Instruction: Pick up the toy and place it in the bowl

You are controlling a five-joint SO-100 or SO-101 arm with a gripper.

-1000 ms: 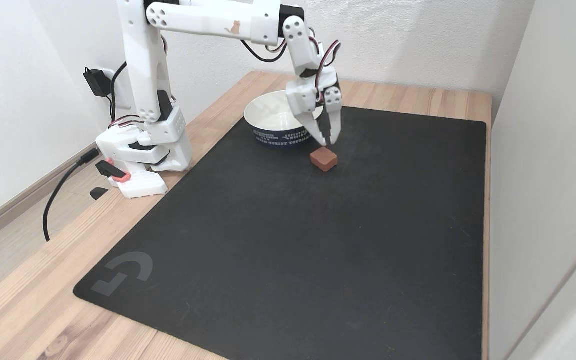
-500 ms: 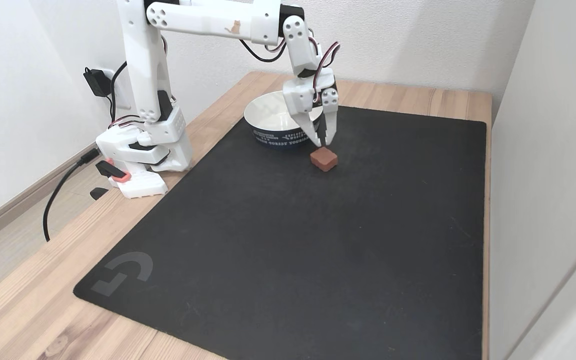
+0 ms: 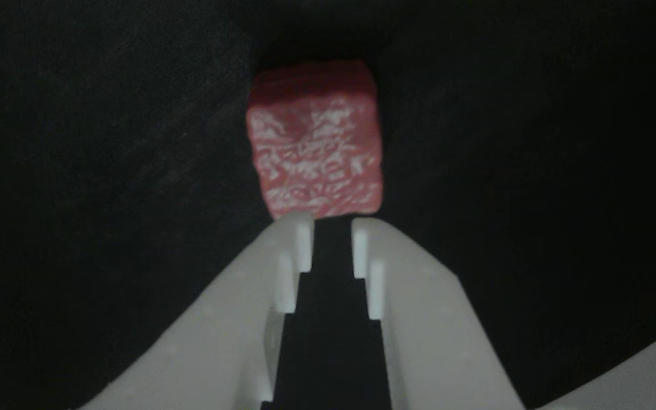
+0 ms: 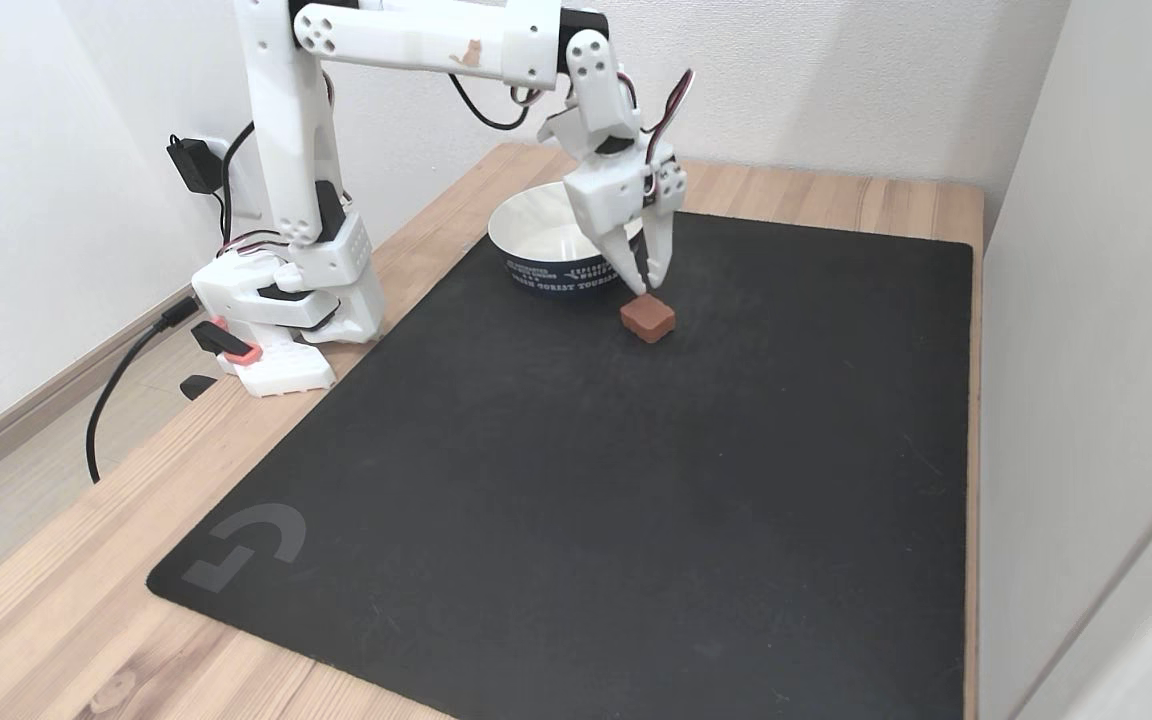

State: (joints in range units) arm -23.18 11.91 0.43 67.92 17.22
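Note:
The toy point(image 4: 648, 318), a small red-pink cube with a rough, pale-flecked top, lies on the black mat just in front of the bowl point(image 4: 511, 215). The bowl is off-white inside with a dark lettered band outside. My gripper point(image 4: 648, 289) hangs point-down right above the cube's far edge, its white notched fingers a narrow slit apart and holding nothing. In the other view the toy point(image 3: 316, 142) sits just beyond my gripper point(image 3: 332, 228), and the slit is much narrower than the cube. A curved off-white bit of the bowl point(image 3: 644, 376) shows at the lower right corner.
The black mat point(image 4: 576, 500) covers most of the wooden table point(image 4: 56, 620). The arm's white base point(image 4: 281, 330) stands at the mat's left edge, with cables trailing off the table. Walls close in behind and on the right.
The wrist has turned and tilted over the cube, and the fingers are as close together as a second ago. The toy and the bowl have not moved.

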